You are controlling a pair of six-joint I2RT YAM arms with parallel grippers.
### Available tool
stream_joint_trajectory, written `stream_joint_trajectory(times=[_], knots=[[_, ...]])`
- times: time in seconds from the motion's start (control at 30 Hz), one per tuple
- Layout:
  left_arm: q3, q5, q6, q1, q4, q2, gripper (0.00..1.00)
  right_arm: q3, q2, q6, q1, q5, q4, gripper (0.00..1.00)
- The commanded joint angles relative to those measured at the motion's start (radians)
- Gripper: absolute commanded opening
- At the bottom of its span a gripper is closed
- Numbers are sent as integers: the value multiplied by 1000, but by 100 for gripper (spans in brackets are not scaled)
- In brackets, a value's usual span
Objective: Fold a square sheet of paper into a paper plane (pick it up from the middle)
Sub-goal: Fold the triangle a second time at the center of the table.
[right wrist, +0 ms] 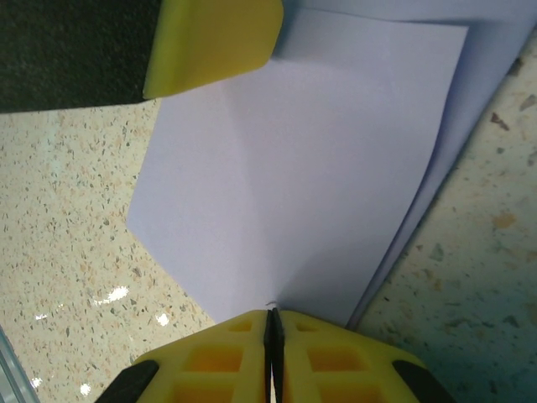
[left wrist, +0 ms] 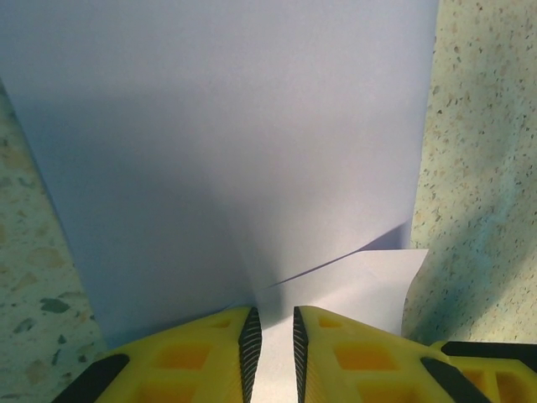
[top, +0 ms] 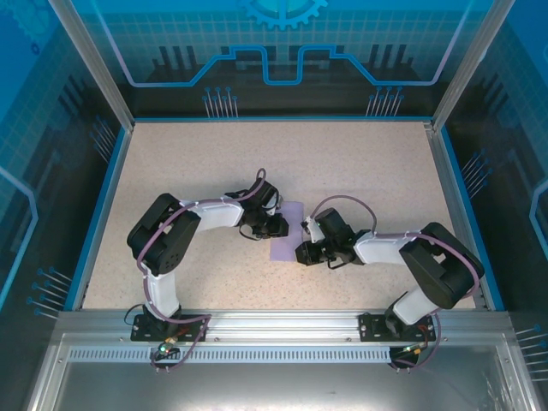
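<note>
My right gripper (right wrist: 270,336) is closed tight, its two yellow fingers pressed together on the near edge of the square sheet of paper (right wrist: 294,168). The lavender sheet is partly folded: a flap with a slanted edge lies over a lower layer that shows along its right side. My left gripper (left wrist: 274,344) meets the same sheet from the opposite side, its jaws a narrow slit apart with pale paper showing in the gap. From this close I cannot tell whether it pinches the paper or only rests on it. Seen from above, the sheet lies near the middle of the speckled beige table (top: 360,171), between the two grippers, with both arms bent inward toward it. Blue-lit transparent walls (top: 282,51) surround the table.
</note>
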Motion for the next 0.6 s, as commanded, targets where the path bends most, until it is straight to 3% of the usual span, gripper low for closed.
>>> stream_joint_trajectory(times=[0.0,0.57], knots=[[8,-76,47,46,-100,25,24,-64,21,13,14,47,-123,12],[58,-117,120,129,-178,-15,25,-72,-5,8,13,42,-136,12]])
